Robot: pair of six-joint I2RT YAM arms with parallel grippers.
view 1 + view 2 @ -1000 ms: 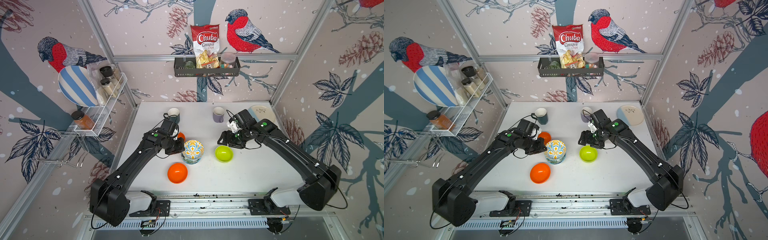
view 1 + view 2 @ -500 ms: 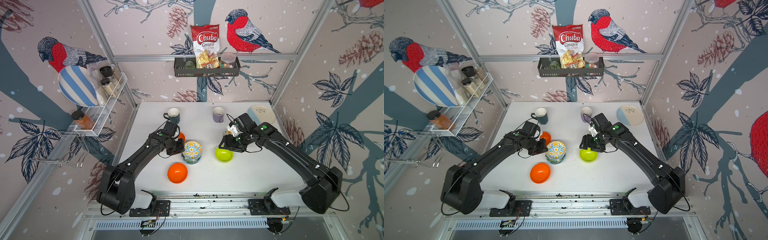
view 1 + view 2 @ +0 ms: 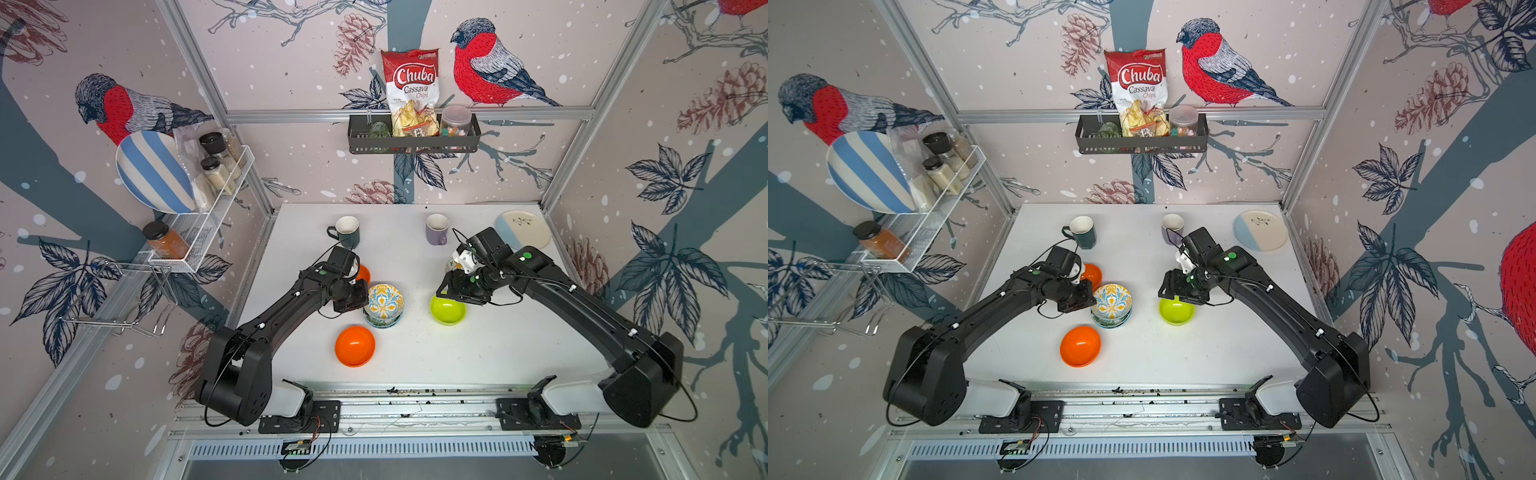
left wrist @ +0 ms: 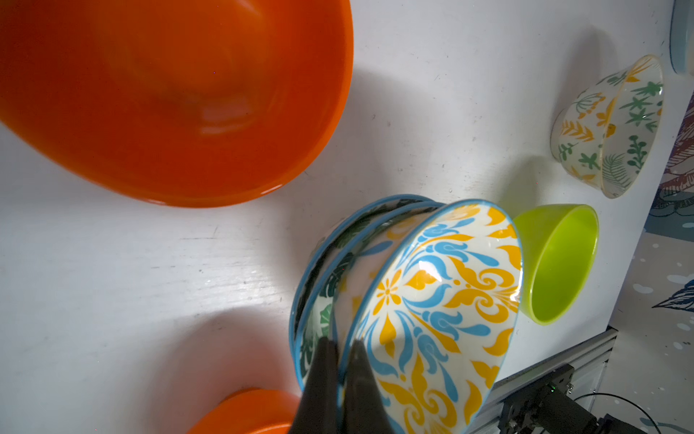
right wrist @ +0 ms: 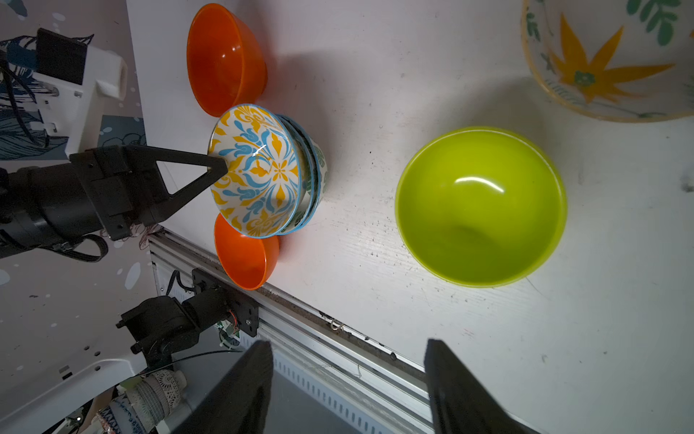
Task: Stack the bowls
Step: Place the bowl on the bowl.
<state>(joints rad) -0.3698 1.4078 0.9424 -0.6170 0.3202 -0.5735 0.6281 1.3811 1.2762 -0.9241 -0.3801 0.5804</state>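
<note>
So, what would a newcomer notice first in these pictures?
The blue-yellow patterned bowl stands out at the centre of the table, on top of a small stack, its rim pinched by the left end effector. Beside it, the lime green bowl lies close to the open right end effector, and a glossy orange bowl sits nearer the front edge.

Bright, even overhead light filled both top views, whose edges bowed. Glare streaked the lime green bowl [image 5: 480, 206] ahead of the right gripper [image 5: 347, 345]. The nearer orange bowl [image 4: 169, 94] beside the left gripper [image 4: 341, 344] looked blurred.
</note>
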